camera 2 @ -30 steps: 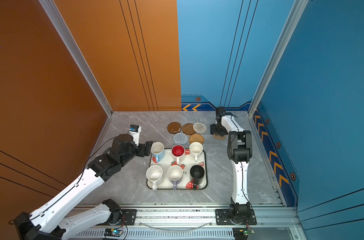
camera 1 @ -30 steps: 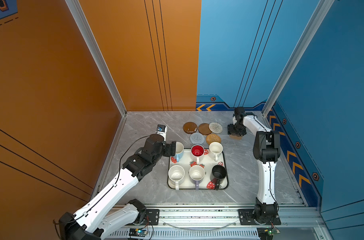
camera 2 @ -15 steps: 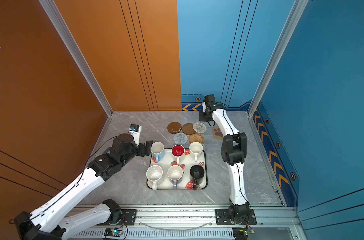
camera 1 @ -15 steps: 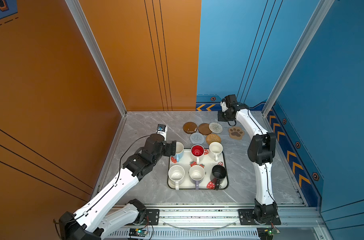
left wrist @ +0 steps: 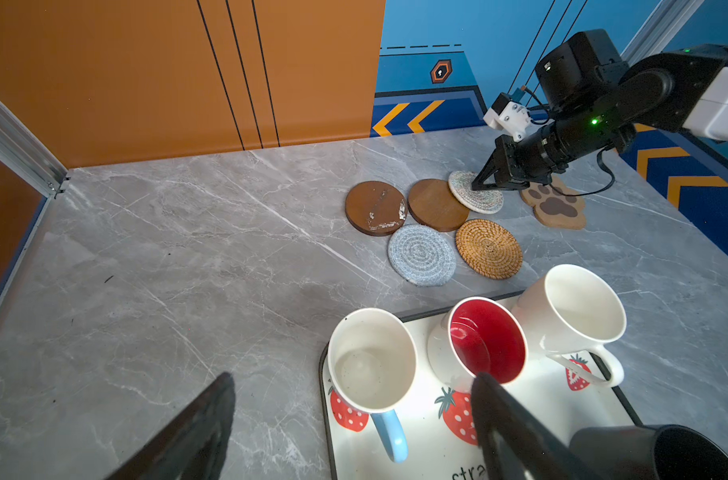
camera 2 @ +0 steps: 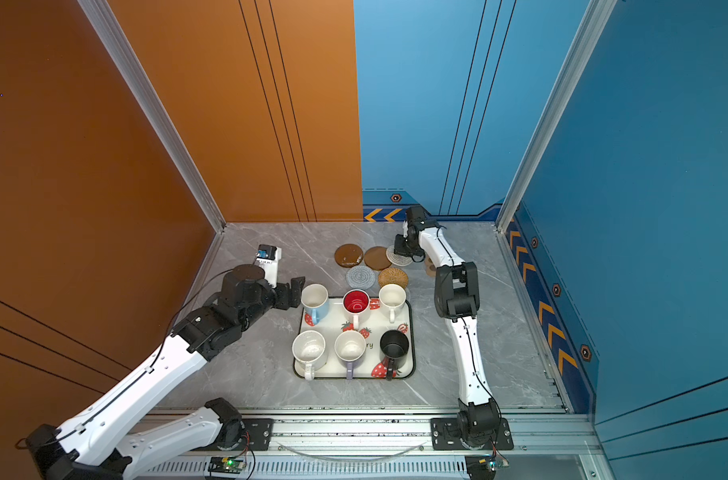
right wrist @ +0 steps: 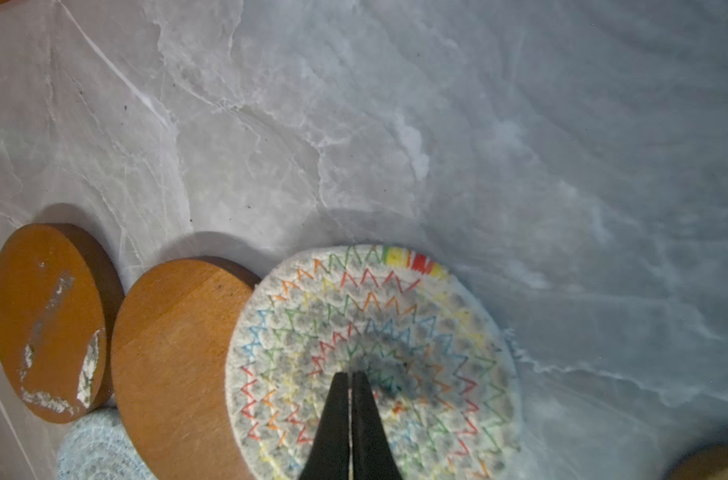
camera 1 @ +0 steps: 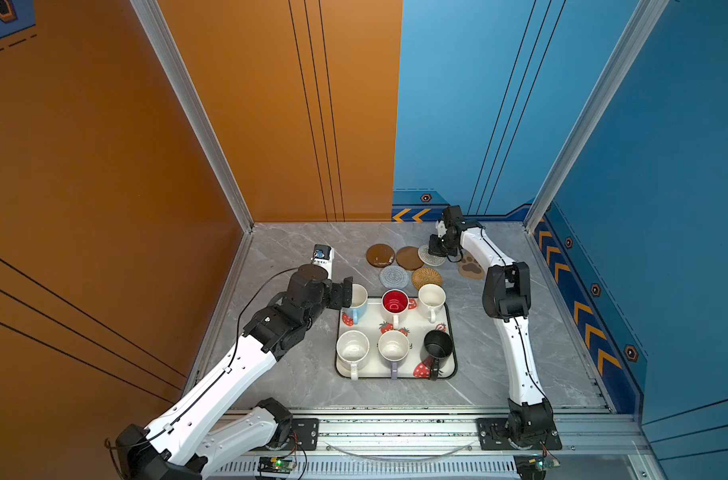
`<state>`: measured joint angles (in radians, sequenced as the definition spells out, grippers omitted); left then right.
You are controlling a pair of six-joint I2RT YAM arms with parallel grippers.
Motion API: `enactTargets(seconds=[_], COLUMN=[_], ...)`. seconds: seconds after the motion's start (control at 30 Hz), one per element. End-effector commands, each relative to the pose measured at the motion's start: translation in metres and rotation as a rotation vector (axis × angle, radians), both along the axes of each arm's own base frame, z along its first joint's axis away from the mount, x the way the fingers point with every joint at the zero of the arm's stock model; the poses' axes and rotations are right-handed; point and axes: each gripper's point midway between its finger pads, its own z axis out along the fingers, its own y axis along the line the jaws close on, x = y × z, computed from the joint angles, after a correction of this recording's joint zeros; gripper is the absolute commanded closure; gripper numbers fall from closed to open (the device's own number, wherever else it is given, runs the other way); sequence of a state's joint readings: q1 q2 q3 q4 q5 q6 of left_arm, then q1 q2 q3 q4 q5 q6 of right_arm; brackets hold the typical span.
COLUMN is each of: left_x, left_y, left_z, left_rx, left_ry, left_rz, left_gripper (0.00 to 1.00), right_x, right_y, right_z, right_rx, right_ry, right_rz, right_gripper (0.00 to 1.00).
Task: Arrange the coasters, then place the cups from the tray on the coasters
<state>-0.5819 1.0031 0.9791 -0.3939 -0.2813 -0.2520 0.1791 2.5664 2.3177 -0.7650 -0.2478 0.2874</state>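
Under closed right pincer (right wrist: pixel 349 376), woven coaster (right wrist: pixel 366 316) w/ rainbow zigzags

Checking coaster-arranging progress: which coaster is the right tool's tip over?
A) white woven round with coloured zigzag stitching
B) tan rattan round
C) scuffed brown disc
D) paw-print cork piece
A: the right wrist view shows the shut right tool over the middle of the white woven round with zigzag stitching.

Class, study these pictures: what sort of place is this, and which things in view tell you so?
Most likely a robot test cell, not a home: left arm and right arm mounted on an aluminium rail, and a marble-look tabletop boxed in by orange panels and blue panels.
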Motion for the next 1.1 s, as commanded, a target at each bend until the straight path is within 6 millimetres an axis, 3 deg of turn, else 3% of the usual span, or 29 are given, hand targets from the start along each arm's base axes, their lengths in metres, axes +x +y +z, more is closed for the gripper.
enactTargets(seconds=[0.0, 0.4, 0.43, 0.47, 0.8, 1.07], left_x=[0.002, 0.008, 0.01, 0.013, 0.024, 0.024], left_y=[-0.002, -0.014, -0.017, -0.021, -0.069, -0.086], left_z=[0.01, -0.002, -0.003, 0.009, 0.007, 0.004], left_rx=[0.013, 0.018, 0.013, -0.009, 0.006, 0.034], left_ry=[-0.012, 0.02, 0.023, 0.003, 0.031, 0.034], left_rz=[-0.001, -0.021, -0.028, -0.037, -0.149, -0.186], left_gripper=[0.11, 0.12, 0.12, 0.12, 0.18, 0.18], right_x=[0.0, -0.021, -0.023, -0.024, -0.041, -0.054], right_y=[-0.009, -0.042, -0.044, -0.046, -0.066, -0.085], right_z=[-0.008, -0.034, -0.035, -0.036, -0.03, -0.03], right_rx=[0.017, 0.003, 0.0, -0.002, -0.056, -0.089], right_ry=[0.028, 0.118, 0.124, 0.128, 0.145, 0.162], right_rz=[-0.035, -0.071, -0.072, -0.074, -0.093, -0.099], right_gripper=[1.0, 1.0, 1.0, 1.0, 1.0, 1.0])
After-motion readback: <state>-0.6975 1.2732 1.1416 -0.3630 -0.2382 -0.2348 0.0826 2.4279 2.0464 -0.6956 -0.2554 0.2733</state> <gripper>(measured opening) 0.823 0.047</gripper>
